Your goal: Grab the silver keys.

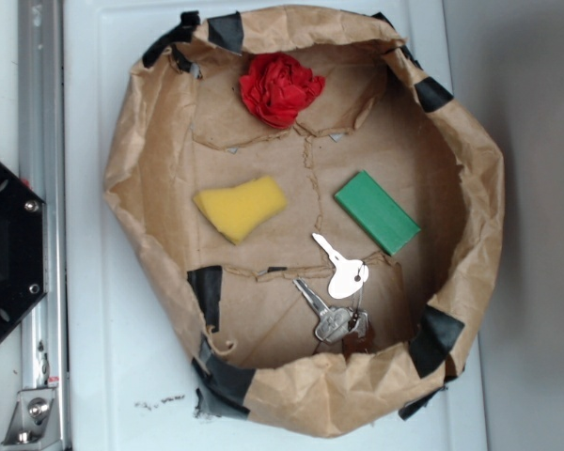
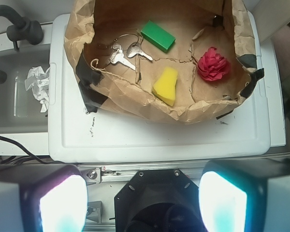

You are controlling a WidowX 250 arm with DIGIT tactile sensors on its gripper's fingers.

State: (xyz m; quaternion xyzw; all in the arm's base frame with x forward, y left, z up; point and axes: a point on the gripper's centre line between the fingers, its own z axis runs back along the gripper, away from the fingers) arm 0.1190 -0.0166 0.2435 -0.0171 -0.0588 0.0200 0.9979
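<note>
We find a white table [image 1: 122, 357] bearing a crumpled brown paper basin [image 1: 132, 160], its rim patched with strips of black tape [image 1: 205, 293]. Beside the table in the wrist view stands a grey sink [image 2: 9, 96] holding a wad of white paper [image 2: 38, 84]. Inside the basin we note, in descending size, a red crumpled flower-like ball [image 1: 280, 87] near the far wall, a yellow sponge wedge [image 1: 241, 208], a green rectangular block [image 1: 377, 211], and the silver keys [image 1: 338, 291], which lie flat on the basin floor near the taped front rim, just below the green block and apart from the sponge. The gripper [image 2: 142, 200] appears only in the wrist view: its two glowing fingers [image 2: 63, 205] stand wide apart at the lower edge, well clear of the basin, holding nothing and touching nothing.
</note>
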